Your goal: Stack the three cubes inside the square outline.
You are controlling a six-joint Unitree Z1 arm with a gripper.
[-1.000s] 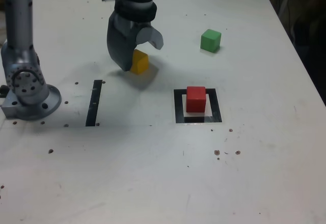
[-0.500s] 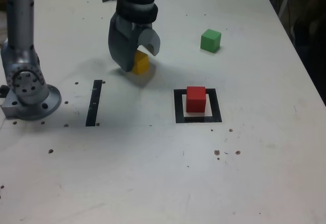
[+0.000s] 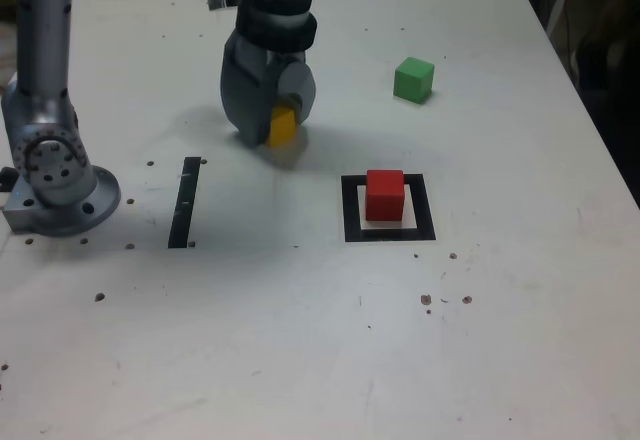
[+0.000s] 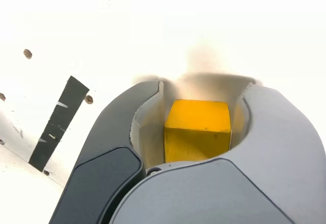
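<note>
Looking across the exterior view from its left, you see the narrow black strip (image 3: 184, 202) flat on the tabletop (image 3: 300, 340), then your gripper (image 3: 272, 125) closed around the yellow cube (image 3: 283, 127), its jaws pressed against opposite faces as the wrist view confirms (image 4: 197, 130). Further right, the red cube (image 3: 385, 195) sits inside the square outline (image 3: 351, 210), and the green cube (image 3: 413, 79) stands well apart, behind it.

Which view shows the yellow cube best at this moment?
The wrist view: the yellow cube fills the centre between the jaws of the gripper, two faces plainly visible. In the exterior view the gripper hides most of the cube; only a small yellow patch shows.
</note>
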